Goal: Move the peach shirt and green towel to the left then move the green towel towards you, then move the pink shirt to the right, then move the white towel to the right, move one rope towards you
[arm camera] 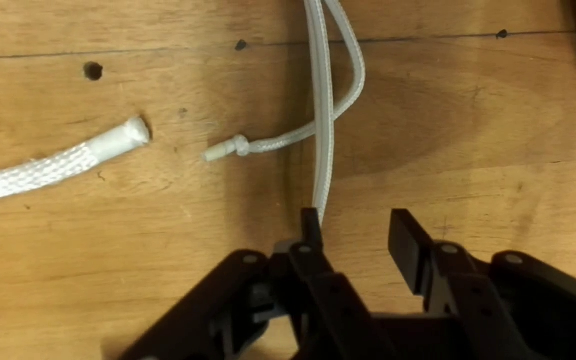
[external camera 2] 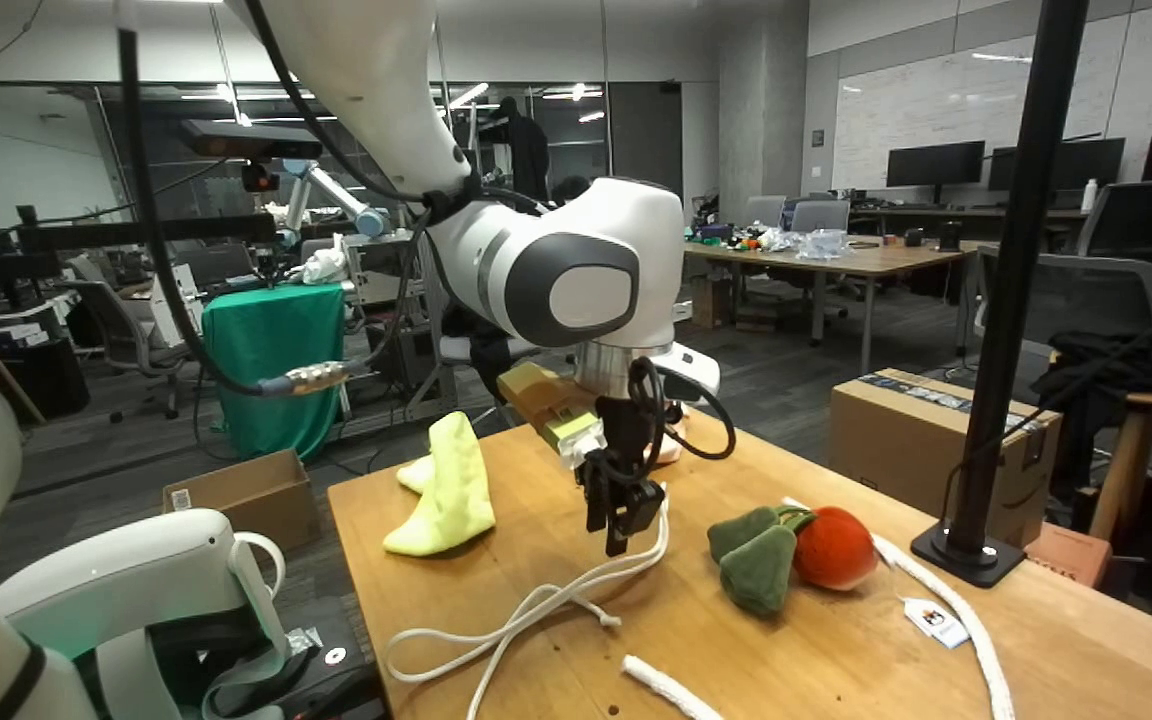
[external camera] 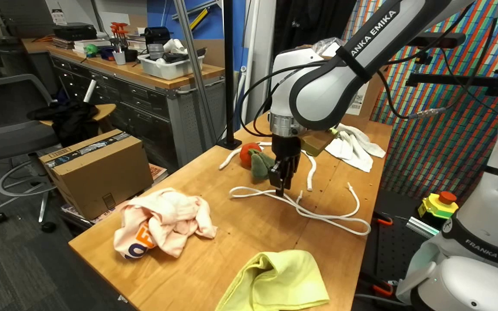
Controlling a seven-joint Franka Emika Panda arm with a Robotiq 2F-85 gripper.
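The rope (external camera: 314, 214), a thin white cord, lies in loose loops on the wooden table. My gripper (arm camera: 357, 222) is open over one end of it, with bare wood showing between its fingertips. In the wrist view the cord (arm camera: 324, 125) runs behind the left finger (arm camera: 312, 227); whether they touch I cannot tell. The peach shirt (external camera: 169, 220) is crumpled near the table's left edge in an exterior view. A folded green towel (external camera: 281, 280) rests at the bottom of that view. Beyond the arm lies the white towel (external camera: 357, 149). The pink shirt is that same peach one.
Close to the gripper sits a red plush ball (external camera 2: 836, 550) with dark green plush leaves (external camera 2: 758, 562). A thicker white rope (external camera 2: 971, 620) curves around that toy, one end (arm camera: 118, 142) showing in the wrist view. A black post (external camera 2: 996, 350) stands at the table edge.
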